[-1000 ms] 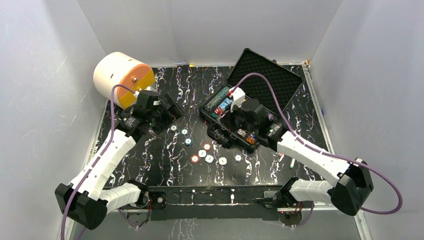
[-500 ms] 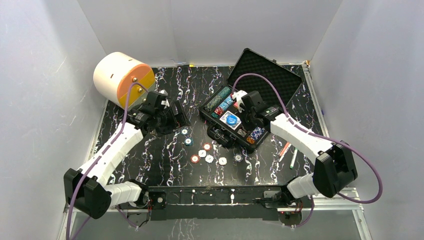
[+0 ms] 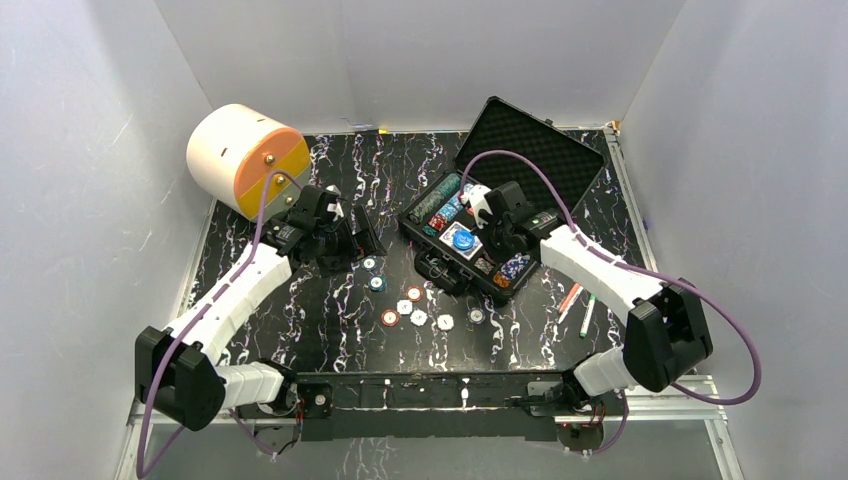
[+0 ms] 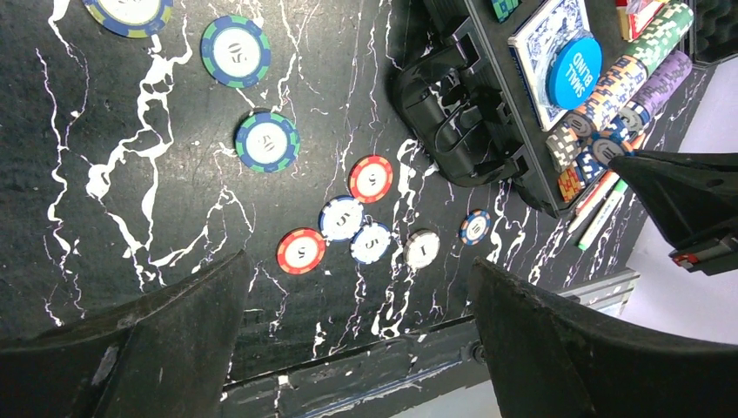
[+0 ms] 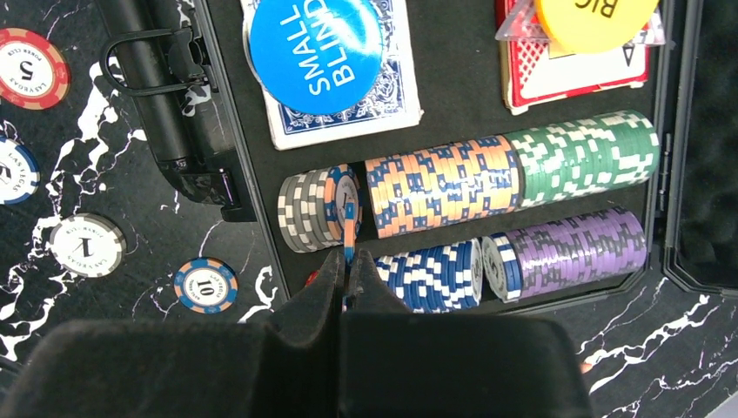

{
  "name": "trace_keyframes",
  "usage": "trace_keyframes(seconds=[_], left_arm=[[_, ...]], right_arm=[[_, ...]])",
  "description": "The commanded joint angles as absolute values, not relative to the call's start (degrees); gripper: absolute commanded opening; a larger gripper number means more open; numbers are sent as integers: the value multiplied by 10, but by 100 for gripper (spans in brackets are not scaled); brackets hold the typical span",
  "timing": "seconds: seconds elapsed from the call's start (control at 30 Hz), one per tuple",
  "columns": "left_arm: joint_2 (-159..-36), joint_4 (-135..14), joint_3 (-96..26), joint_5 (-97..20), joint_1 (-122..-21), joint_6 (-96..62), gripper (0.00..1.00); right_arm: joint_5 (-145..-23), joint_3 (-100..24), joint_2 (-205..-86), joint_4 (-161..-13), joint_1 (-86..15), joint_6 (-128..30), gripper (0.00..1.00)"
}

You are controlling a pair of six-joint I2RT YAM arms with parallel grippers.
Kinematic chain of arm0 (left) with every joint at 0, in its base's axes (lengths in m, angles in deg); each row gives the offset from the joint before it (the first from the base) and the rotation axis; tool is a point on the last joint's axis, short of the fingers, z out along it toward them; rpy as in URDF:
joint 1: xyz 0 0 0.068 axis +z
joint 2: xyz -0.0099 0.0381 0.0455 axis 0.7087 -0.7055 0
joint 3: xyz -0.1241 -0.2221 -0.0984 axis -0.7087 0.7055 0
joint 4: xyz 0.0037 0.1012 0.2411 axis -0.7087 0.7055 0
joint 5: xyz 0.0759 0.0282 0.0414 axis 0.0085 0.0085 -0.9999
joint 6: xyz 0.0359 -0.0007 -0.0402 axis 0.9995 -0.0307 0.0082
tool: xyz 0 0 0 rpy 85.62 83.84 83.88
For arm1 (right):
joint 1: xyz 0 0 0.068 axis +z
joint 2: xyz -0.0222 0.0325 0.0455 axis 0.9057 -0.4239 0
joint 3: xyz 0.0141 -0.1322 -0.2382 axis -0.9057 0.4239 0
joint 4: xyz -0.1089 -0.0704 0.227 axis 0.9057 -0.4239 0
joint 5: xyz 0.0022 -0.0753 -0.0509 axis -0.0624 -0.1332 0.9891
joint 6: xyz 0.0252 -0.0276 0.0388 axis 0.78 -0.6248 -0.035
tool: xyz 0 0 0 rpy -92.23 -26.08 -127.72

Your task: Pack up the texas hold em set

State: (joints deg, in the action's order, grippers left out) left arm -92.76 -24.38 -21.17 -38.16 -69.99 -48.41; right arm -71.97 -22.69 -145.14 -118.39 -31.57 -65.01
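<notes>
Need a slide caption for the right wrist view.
Right gripper pinches an orange-and-blue chip edge-on between chip stacks in the black case, beside the Small Blind button.

Table (image 3: 300, 325): case (image 3: 530, 150), chips (image 3: 419, 317), pens (image 3: 575, 300), drawer unit (image 3: 240, 155)

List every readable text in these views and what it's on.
"SMALL BLIND": blue disc.
"BIG", cut off by the frame edge: yellow disc.
"5": red chip.
"1": white chip.
"10": blue-orange chip.
"50": blue-green chip.
Chip rim lettering: too small to read.
</notes>
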Motion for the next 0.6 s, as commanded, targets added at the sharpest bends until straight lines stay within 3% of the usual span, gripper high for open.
trace_keyframes(seconds=[0.0,0.2,0.3,0.37,0.57], left_arm=[[-930,-246,-208,-364,-699,-492,95],[-933,-249,-204,-362,-700,-496,95],[-936,-249,-205,-360,-699,-496,95],[-937,-250,-205,-360,-699,-495,95],[-938,-253,-201,-356,-699,-497,95]], right_arm=[[-738,-232,-1460,-1162,-317,-669,1],[-700,-233,-1464,-1153,-317,-663,30],[-702,-237,-1449,-1154,-317,-658,36],[-706,-234,-1436,-1150,-317,-654,35],[-746,-225,-1434,-1142,-317,-650,15]])
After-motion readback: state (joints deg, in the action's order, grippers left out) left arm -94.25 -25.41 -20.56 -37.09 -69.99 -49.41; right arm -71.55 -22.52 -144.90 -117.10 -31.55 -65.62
